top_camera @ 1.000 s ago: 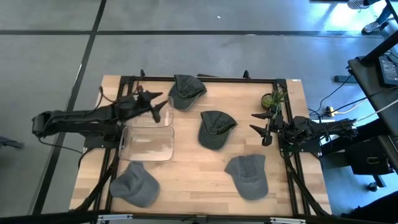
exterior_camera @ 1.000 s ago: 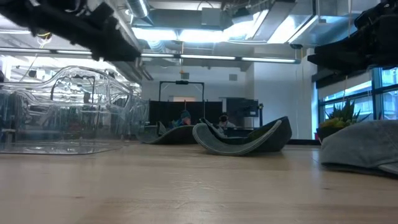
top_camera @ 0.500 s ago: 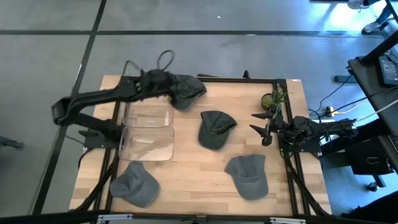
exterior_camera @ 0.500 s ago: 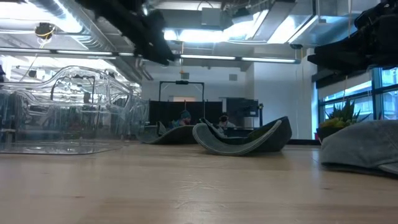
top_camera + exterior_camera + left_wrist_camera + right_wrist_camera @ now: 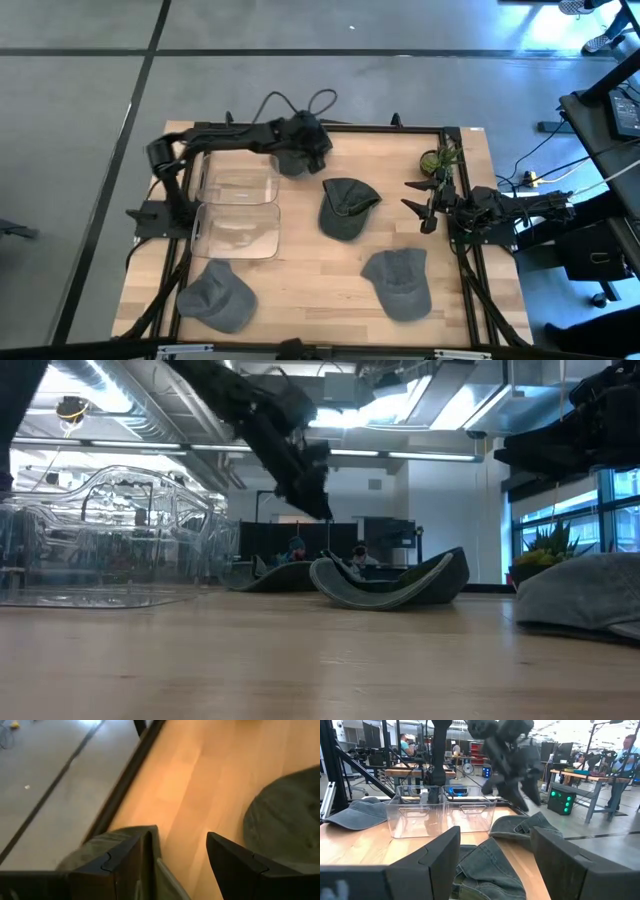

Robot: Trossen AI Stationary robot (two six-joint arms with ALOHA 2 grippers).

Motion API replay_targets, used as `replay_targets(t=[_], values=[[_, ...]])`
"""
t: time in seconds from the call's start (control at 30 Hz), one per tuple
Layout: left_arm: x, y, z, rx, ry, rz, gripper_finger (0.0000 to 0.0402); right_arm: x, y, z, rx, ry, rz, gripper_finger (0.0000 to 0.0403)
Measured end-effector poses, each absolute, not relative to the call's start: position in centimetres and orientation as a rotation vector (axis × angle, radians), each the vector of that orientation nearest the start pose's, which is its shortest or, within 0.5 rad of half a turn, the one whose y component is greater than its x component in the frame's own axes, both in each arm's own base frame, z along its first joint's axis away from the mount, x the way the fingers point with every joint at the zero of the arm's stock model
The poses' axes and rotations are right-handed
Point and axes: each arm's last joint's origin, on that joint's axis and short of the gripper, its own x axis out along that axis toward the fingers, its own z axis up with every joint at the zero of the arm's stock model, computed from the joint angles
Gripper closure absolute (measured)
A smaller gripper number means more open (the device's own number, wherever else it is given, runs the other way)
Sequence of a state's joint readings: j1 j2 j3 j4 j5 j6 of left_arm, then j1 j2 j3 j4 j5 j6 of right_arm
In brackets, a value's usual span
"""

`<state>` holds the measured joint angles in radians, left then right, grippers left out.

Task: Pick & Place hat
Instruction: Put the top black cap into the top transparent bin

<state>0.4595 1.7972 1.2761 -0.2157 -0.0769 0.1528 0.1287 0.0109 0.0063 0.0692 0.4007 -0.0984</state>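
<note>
Several grey-green caps lie on the wooden table: one at the far edge (image 5: 290, 150), one in the middle (image 5: 345, 207), one near right (image 5: 398, 282), one near left (image 5: 218, 296). My left gripper (image 5: 318, 140) hangs open above the far-edge cap, clear of it in the low view (image 5: 318, 505). In the left wrist view that cap (image 5: 90, 851) shows beside one finger, with the middle cap (image 5: 287, 817) farther off. My right gripper (image 5: 420, 204) waits open at the table's right side, pointing at the middle cap (image 5: 485, 865).
Two clear plastic bins (image 5: 236, 186) (image 5: 236, 232) stand side by side on the table's left half. A small potted plant (image 5: 440, 160) sits near the far right corner. Bare wood lies between the caps. People and desks show in the room behind.
My left arm has swung from above the clear bins toward the far edge and to the right, and its gripper now hangs over the far-edge cap. The caps and the bins have stayed where they were.
</note>
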Motion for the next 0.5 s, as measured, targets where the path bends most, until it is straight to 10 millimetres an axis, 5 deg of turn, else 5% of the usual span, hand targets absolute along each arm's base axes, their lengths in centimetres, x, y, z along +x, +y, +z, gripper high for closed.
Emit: replay_targets(t=[0.5], values=[[36.8,19.2,14.7,0.067,0.968,0.573,0.0185,9.6,0.1,17.1,-0.093,-0.047,-0.275,0.0160]])
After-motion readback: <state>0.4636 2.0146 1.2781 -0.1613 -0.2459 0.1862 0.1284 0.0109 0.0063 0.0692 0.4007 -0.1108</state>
